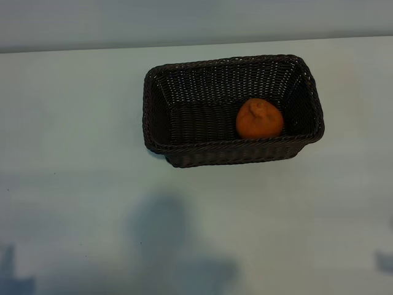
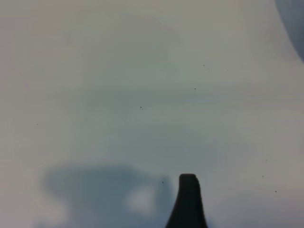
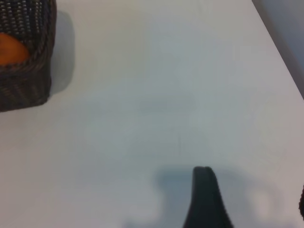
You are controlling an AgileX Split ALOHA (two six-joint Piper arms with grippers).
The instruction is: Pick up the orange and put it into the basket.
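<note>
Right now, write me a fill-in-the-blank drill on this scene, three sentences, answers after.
1. The orange lies inside the ____.
2. In the exterior view, the orange sits toward the basket's ____ end.
3. The basket stands on a white ____.

Missing words: basket; right; table

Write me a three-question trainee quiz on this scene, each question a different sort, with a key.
1. True or false: the orange lies inside the basket.
2. Which end of the basket holds the orange in the exterior view? A. left end B. right end C. dead centre
3. Fill in: in the right wrist view, the basket stands on the ____ table.

Key: 1 true. 2 B. 3 white.
</note>
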